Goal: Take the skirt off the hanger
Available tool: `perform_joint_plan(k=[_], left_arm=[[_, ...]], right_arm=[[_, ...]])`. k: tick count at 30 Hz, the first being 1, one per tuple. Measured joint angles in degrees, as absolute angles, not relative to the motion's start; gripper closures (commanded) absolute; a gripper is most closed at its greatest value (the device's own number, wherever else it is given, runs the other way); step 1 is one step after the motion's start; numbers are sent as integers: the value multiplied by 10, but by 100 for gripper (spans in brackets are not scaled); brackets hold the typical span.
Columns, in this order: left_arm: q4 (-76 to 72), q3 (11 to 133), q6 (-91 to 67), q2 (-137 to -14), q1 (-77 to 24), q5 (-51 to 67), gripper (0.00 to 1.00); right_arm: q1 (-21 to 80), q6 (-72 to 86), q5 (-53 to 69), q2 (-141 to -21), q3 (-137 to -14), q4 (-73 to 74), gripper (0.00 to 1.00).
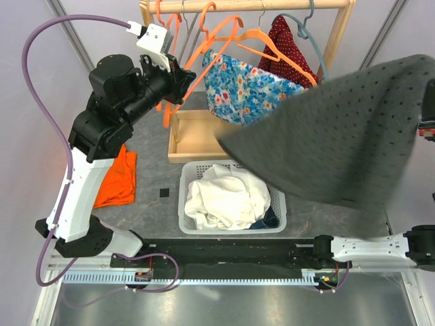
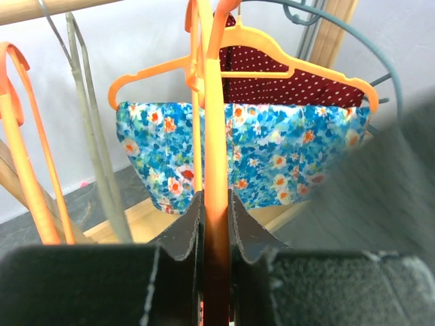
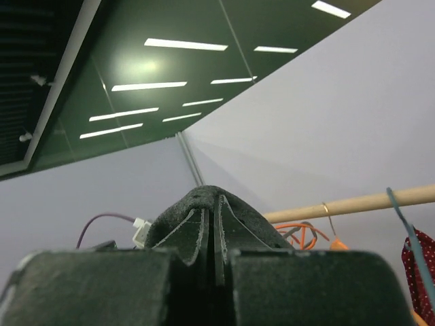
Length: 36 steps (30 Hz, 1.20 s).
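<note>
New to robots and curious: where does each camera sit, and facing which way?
Top external: overhead behind, looking down on table, left arm, right arm, grey skirt.
Left wrist: on left arm, facing floral garment; left claw grips orange hanger.
Right wrist: on right arm, aimed at ceiling; right claw shows.
Both wrist views share the wooden rail.

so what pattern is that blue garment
The blue garment is floral, orange and white blooms; best in left wrist view.

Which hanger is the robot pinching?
The orange hanger clamped edge-on in the left gripper, in front of the flowery blue cloth. The other hangers hang free on the wooden rail.
</note>
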State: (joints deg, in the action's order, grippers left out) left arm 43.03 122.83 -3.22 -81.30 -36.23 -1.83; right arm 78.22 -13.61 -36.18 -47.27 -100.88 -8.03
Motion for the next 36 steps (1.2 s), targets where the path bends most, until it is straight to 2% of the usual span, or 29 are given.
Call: perform_joint_plan(k=[12, 22, 36], left_arm=[[418, 1221, -26, -815, -361, -58, 98], [388, 1150, 2, -797, -361, -108, 98], [374, 1139, 15, -797, -361, -124, 98]], right_arm=[[782, -107, -332, -608, -1026, 49, 100], [782, -98, -327, -614, -1030, 69, 100], [782, -103, -370, -632, -991, 78, 100]])
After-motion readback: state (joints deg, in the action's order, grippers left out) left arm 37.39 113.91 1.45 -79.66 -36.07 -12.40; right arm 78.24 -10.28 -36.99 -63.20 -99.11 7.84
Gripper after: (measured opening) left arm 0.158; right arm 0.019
